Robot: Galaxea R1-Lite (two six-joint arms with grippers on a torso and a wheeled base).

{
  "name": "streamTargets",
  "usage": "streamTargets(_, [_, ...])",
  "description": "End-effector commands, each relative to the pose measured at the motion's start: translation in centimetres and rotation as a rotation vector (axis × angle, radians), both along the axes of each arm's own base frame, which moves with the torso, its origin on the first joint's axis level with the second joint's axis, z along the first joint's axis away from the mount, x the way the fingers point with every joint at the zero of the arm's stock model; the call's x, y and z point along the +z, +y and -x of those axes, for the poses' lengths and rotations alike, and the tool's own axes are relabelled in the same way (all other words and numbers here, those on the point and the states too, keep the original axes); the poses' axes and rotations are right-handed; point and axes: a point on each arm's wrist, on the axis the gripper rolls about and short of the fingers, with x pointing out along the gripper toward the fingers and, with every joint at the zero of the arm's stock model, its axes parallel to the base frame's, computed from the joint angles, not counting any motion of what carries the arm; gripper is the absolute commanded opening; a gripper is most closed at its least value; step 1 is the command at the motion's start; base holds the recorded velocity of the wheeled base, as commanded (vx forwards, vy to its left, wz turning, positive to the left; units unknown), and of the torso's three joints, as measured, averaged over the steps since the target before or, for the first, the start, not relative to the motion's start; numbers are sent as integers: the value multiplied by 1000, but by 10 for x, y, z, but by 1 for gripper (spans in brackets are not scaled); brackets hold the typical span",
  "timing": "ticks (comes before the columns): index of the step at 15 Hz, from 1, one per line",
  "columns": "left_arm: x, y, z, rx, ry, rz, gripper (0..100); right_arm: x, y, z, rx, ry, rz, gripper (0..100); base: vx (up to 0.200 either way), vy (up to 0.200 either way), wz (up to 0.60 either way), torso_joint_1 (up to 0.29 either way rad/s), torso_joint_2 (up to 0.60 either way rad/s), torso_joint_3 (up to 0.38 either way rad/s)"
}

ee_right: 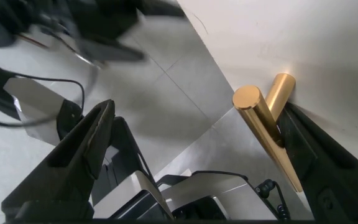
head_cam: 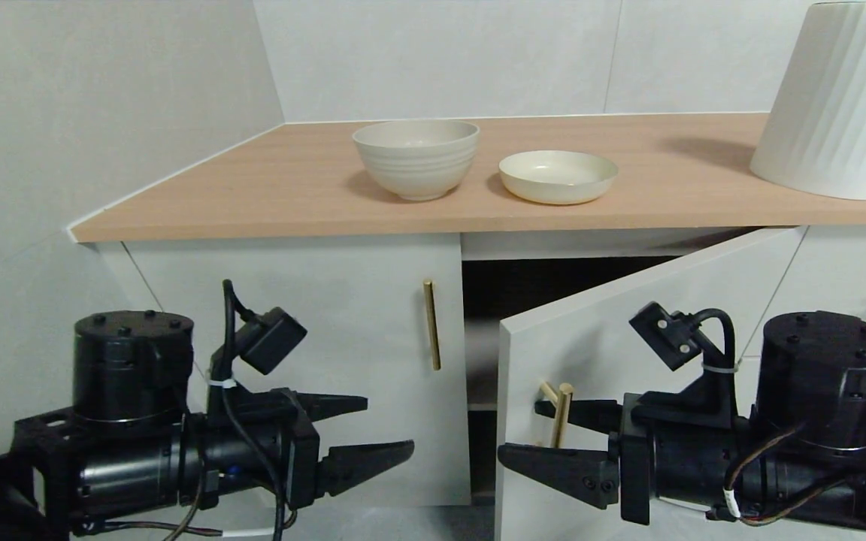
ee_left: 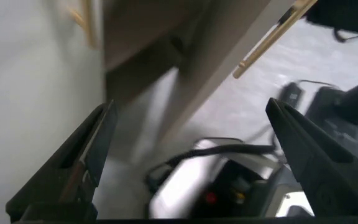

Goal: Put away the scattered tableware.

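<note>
- The right gripper [head_cam: 519, 431] [ee_right: 197, 109] is released, with its jaws spread wide and nothing clamped.
- The brass door handle [head_cam: 562, 418] [ee_right: 266, 134] stands between the two right fingers. It lies just beside one finger [ee_right: 309, 155] and well apart from the other.
- That handle belongs to the open cabinet door [head_cam: 651, 300], which swings outward below the countertop [head_cam: 290, 188].
- The left gripper [head_cam: 389, 425] [ee_left: 190, 109] is also released, jaws apart and empty. It is low in front of the closed left cabinet door [head_cam: 313, 315] and points toward the right gripper.
- The closed door carries its own upright brass handle [head_cam: 431, 324], above the left fingertips.
- The bowl [head_cam: 416, 159] stands upright on the countertop, above the closed door.
- The shallow dish [head_cam: 558, 176] sits just beside the bowl, not touching it, above the cabinet opening.
- A white ribbed container [head_cam: 839, 105] stands at the countertop's right end, well apart from the dish.
</note>
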Motion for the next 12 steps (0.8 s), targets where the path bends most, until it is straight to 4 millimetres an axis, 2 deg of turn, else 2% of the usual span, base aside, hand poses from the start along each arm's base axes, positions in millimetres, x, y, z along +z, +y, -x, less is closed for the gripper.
streamTargets(1, [-17,-9,-5,-15,73,-14,100,-1,0,0,0,3,3,100,0,0,0,0,0,0])
streamTargets(3, [-16,-9,-6,-7,73,3,100,-1,0,0,0,3,3,100,0,0,0,0,0,0])
streamTargets(4, [-16,-9,-6,-4,79,6,0,-1,0,0,0,3,3,100,0,0,0,0,0,0])
streamTargets(9, [-10,-11,-9,2,64,35,0,-1,0,0,0,4,4,100,0,0,0,0,0,0])
streamTargets(12, [-9,-20,-16,-16,4,73,0,-1,0,0,0,3,3,100,0,0,0,0,0,0])
